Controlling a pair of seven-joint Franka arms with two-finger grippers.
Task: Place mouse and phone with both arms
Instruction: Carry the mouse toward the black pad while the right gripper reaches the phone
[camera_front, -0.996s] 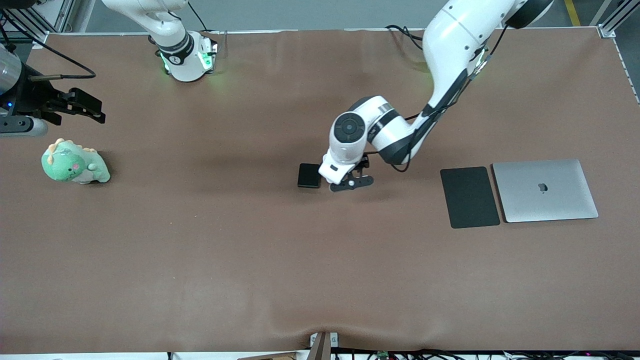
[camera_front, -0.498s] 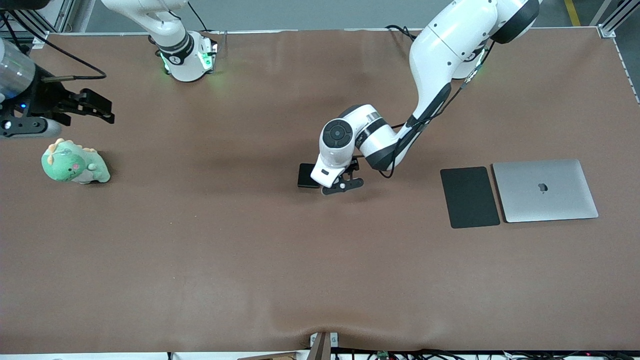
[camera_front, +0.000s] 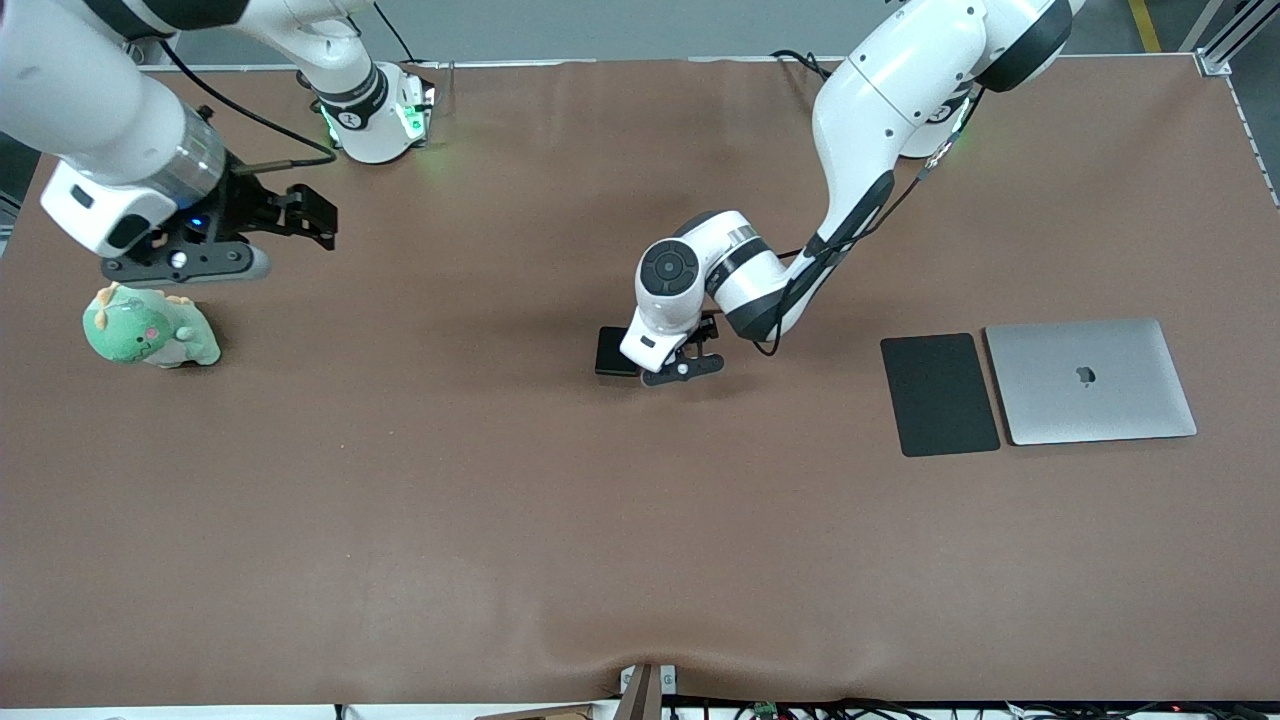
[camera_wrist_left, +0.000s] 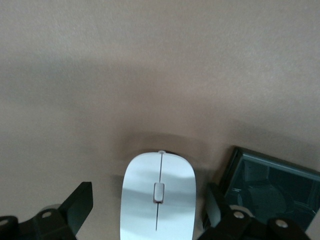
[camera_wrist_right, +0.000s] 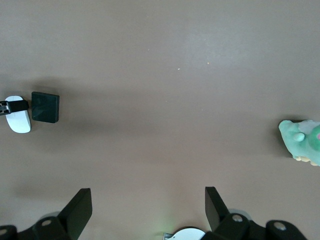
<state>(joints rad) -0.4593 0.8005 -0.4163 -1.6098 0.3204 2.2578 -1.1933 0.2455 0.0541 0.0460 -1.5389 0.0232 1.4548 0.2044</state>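
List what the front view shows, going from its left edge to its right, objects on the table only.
Green plush dinosaur → phone → black mouse pad → silver laptop. The mouse is left out: the left gripper covers it in that view.

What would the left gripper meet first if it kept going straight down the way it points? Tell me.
The left gripper points down at the small white oval mouse, which lies between its open fingers, so it would probably meet that first; the glossy black rectangular phone lies just beside it.
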